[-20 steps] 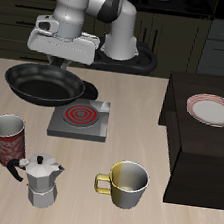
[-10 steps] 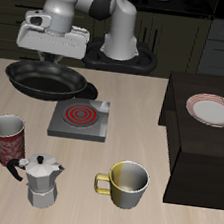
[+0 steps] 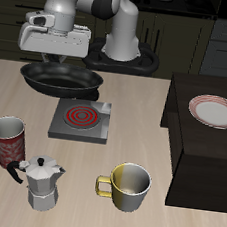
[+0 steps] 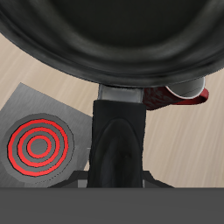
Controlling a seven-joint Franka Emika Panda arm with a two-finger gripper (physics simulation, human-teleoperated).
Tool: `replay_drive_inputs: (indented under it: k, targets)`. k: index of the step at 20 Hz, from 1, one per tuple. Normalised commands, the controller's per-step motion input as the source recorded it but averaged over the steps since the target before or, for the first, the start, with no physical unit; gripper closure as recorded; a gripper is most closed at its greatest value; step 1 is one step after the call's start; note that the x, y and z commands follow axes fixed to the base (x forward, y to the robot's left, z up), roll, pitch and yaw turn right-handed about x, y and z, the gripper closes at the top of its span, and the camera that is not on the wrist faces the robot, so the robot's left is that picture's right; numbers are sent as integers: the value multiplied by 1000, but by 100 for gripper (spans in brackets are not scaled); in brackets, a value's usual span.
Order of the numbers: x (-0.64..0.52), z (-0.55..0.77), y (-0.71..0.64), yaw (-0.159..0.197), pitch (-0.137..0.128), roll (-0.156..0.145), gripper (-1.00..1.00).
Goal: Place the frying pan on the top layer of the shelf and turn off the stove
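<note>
Pan [image 3: 62, 77] has shifted since a second ago: it sat lower and nearer the tabletop's [image 3: 95, 199] back corner then, and now I see it raised a little and carried toward the stove [image 3: 83, 120], its rim just overlapping the stove's back edge in the exterior view. I take that to mean the lift is under way and the carry toward the shelf [image 3: 204, 147] has begun, with most of the distance across the tabletop still ahead. My claw [image 4: 116, 131] is pinching the pan's handle; in the wrist view the dark fingers [image 4: 112, 149] run down either side of the straight black handle at the end away from the bowl. The pan itself is round, shallow and black, with a glossy rim and nothing in it, and it looks roughly level. It hangs above the back part of the tabletop, between the arm's base and the stove. The coil [image 4: 38, 145] glows red, so I judge the stove is not yet switched off. The shelf's flat top already carries a red-rimmed plate [image 3: 214, 112], so I will want to set the pan on the bare part beside it.
</note>
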Motion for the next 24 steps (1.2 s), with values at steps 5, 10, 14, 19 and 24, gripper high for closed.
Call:
replay_drive_inputs:
  k: [5, 10, 14, 19, 24]
  targets:
    - [79, -96, 146, 185, -5, 28, 100]
    - [26, -96, 130, 116, 4, 33, 100]
    - [91, -102, 102, 203, 83, 42, 100]
    - [121, -73, -26, 305, -3, -76, 100]
    - [44, -183, 97, 175, 77, 15, 100]
